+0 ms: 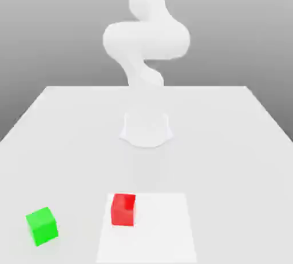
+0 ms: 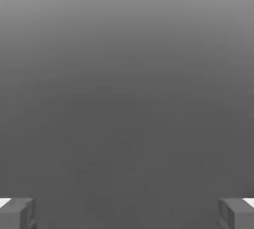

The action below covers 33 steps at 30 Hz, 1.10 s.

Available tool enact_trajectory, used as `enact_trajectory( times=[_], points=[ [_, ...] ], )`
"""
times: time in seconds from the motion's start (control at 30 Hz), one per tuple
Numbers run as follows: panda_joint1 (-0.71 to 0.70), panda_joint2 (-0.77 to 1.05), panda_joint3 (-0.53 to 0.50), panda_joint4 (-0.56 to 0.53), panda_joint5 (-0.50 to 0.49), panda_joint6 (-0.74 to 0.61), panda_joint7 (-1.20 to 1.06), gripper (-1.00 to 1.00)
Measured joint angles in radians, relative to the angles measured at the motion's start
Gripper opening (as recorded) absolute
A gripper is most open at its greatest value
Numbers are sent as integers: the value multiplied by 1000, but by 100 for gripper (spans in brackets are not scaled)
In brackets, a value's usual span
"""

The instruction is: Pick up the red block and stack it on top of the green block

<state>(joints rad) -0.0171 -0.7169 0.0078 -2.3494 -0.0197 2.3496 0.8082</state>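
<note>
1. The table [image 1: 229,126] under me is plain white and matte, widening toward the near edge in the exterior view. A slightly brighter white rectangular patch [image 1: 160,228] lies on it at about 6 o'clock from my base.
2. Behind the table the room is a flat grey backdrop, lighter high up and darker toward the table's far edge. My hand view looks into that same grey, which darkens toward the side where my fingertips show.
3. My arm [image 1: 146,40] rises from a round white base [image 1: 146,128] near the table's middle and curls upward out of the exterior view.
4. I can see no container on the table; the two blocks sit straight on the surface.
5. The red block [image 1: 123,210] stands at roughly 6 o'clock from my base, on the brighter patch, near that patch's corner toward the exterior view's left.
6. The green block [image 1: 42,226] sits at about 7 o'clock from my base, turned slightly, on the bare table. It is well apart from the red block, toward the exterior view's left.
7. My pincer [image 2: 127,213] is spread wide. One grey fingertip [image 2: 17,213] sits at each lower corner of the hand view, with nothing between them.
</note>
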Motion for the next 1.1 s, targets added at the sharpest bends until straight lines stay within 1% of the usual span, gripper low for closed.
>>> enact_trajectory(
  times=[0.2,0.4,0.53,0.63,0.83,0.87,1.1],
  points=[
    [-44,234,6,-132,-46,136,17,0],
    [-71,453,-14,-258,-66,265,15,0],
    [-80,597,-33,-342,-45,352,-10,0],
    [-88,704,-37,-402,3,419,-52,0],
    [-99,919,-21,-393,38,595,-78,0],
    [-100,952,-20,-388,39,624,-80,-100],
    [-103,959,-18,-387,36,630,-77,-100]
  ],
)
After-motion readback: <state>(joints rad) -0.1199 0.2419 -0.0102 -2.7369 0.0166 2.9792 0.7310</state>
